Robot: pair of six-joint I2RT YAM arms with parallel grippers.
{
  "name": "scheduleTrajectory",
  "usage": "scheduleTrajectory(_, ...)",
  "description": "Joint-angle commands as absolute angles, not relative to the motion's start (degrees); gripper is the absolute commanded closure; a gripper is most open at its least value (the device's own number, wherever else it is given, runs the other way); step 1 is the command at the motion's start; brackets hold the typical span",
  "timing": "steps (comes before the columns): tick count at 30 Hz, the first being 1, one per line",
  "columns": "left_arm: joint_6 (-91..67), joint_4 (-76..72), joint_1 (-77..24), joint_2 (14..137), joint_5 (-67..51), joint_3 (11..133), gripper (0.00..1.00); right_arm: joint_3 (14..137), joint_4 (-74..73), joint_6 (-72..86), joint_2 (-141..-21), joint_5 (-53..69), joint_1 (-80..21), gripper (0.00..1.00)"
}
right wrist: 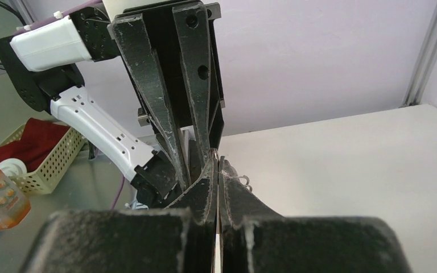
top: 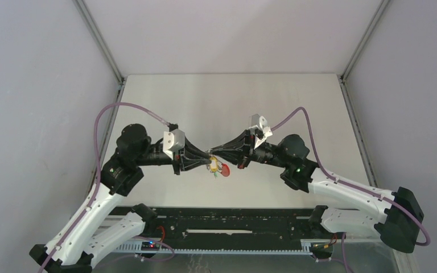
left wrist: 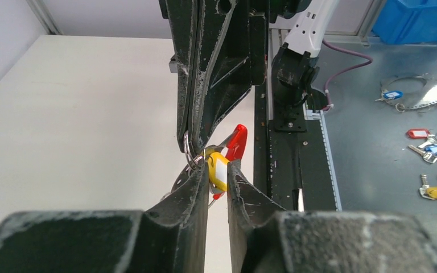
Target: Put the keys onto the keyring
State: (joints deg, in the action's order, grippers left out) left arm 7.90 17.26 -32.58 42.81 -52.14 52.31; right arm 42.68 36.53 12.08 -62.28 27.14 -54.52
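We look down on a pale matte worktop (top: 233, 102) boxed in by plain grey walls (top: 34, 68). Above its middle the two arms meet tip to tip, lifting ring and key free for threading, we judge. The right pincer (right wrist: 217, 166) is closed almost flat on the thin grey metal keyring (left wrist: 188, 149) with a red-headed key on it. The left pincer (left wrist: 218, 166), narrowly parted, clamps the yellow-orange-headed silver key (left wrist: 217, 173) just beside that loop. We can make out a green-headed key.
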Motion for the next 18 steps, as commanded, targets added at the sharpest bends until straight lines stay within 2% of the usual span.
scheduleTrajectory(1,4.9,10.3,-32.0,43.1,-54.9,55.1,0.76,43.0,37.3,11.9,-63.9,32.1,-55.7,1.00)
scheduleTrajectory(8,0.5,6.3,-31.0,43.6,-56.9,55.1,0.77,42.7,48.8,18.8,-69.0,34.5,-55.7,1.00)
scheduleTrajectory(14,-1.6,4.7,-30.3,43.3,-57.6,54.9,0.79,42.7,52.8,21.6,-71.3,35.5,-55.7,1.00)
scheduleTrajectory(16,-1.1,4.9,-29.9,43.1,-57.5,54.9,0.76,42.2,52.5,21.4,-70.6,35.2,-55.6,1.00)
scheduleTrajectory(18,0.6,6.2,-29.4,42.8,-57.0,55.0,0.69,41.3,52.8,21.9,-69.6,35.2,-55.0,1.00)
